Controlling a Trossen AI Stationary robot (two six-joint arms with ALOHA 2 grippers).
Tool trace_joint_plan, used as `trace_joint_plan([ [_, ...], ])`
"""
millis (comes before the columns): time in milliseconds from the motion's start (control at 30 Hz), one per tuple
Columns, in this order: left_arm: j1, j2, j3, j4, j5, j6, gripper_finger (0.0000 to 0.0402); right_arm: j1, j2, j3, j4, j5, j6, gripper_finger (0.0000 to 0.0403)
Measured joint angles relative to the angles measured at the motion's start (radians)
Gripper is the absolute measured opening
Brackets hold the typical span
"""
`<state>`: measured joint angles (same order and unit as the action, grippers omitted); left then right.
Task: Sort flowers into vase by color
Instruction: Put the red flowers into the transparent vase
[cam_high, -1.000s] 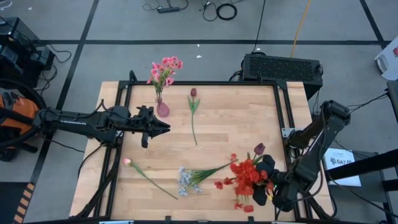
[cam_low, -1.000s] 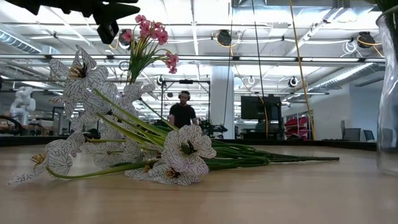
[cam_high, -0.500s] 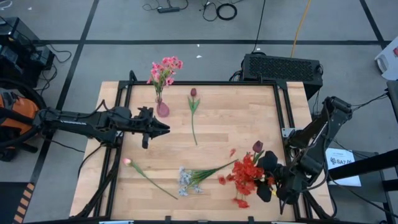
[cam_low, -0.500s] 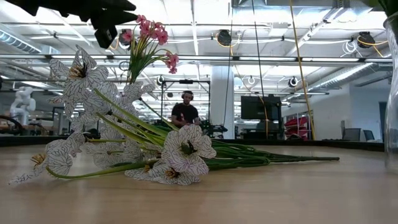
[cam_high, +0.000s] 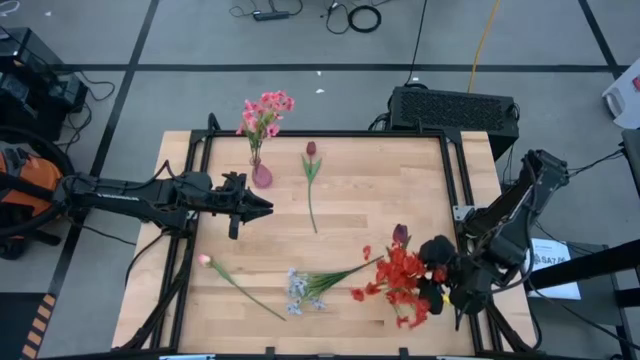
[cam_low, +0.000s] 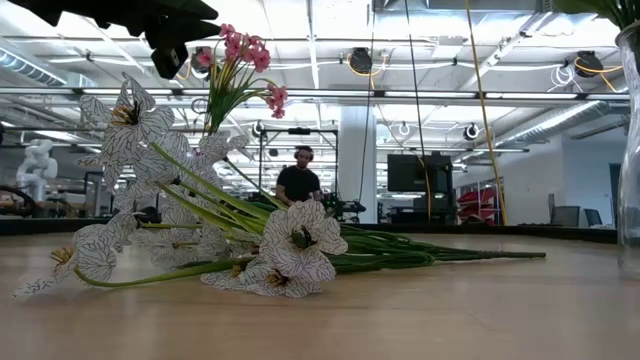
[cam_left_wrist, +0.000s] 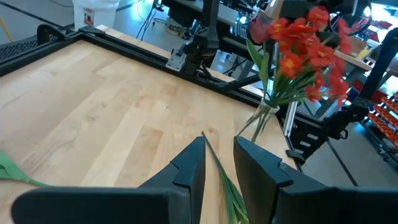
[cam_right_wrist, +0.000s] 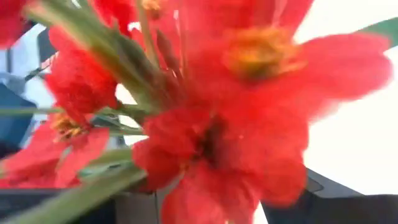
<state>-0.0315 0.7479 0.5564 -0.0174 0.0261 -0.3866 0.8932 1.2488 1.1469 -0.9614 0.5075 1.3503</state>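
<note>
A small pink vase (cam_high: 262, 177) stands near the table's far left with a pink spray (cam_high: 265, 108) in it. A maroon tulip (cam_high: 310, 150), a pink bud (cam_high: 204, 260) and a pale blue-white bunch (cam_high: 297, 290) lie flat on the table. My left gripper (cam_high: 266, 203) hovers open beside the pink vase; in its wrist view a green stem (cam_left_wrist: 216, 163) shows between its fingers, lower down. At the near right a red bunch with one maroon tulip (cam_high: 403, 280) stands in a clear glass vase (cam_left_wrist: 263, 115). My right gripper (cam_high: 446, 286) is at that vase. My right gripper is closing on the clear glass vase (cam_low: 631, 140) and reaches it about level from the table's right side. The red flowers (cam_right_wrist: 205, 137) fill its wrist view and hide the place of contact. The bunch stands roughly upright in the vase.
Black rails frame the table (cam_high: 380, 190), and its middle is bare wood. A black box (cam_high: 455, 108) sits beyond the far right corner. In the low view the blue-white bunch (cam_low: 290, 250) lies close in front, and a person (cam_low: 297, 182) stands far behind.
My right gripper has moved a little toward the table's right and far edges, taking the clear vase along. In the low view the vase slides toward the picture's right edge. The red bunch has swung, its maroon tulip head shifting toward the table's left.
</note>
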Motion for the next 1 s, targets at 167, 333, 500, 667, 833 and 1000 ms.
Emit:
trace_joint_plan([
  [167, 0.0, 0.0, 0.0, 0.0, 0.0, 0.0, 0.0089, 0.001, -0.003, 0.0, -0.044, -0.103, -0.045, 0.0155],
  [333, 0.0, 0.0, 0.0, 0.0, 0.0, 0.0, 0.0089, 0.0, -0.004, 0.0, -0.081, -0.121, -0.002, 0.0136],
  [500, 0.0, 0.0, 0.0, 0.0, 0.0, 0.0, 0.0089, 0.0, -0.018, 0.0, -0.195, -0.118, 0.08, 0.012],
  [667, 0.0, 0.0, 0.0, 0.0, 0.0, 0.0, 0.0089, 0.001, -0.019, 0.0, -0.262, -0.117, 0.095, 0.0101],
  [833, 0.0, 0.0, 0.0, 0.0, 0.0, 0.001, 0.0089, -0.015, -0.018, 0.0, -0.385, -0.078, 0.3, 0.0073],
  [1000, 0.0, 0.0, 0.0, 0.0, 0.0, 0.001, 0.0089, -0.056, -0.015, 0.0, -0.44, 0.011, 0.395, 0.0037],
])
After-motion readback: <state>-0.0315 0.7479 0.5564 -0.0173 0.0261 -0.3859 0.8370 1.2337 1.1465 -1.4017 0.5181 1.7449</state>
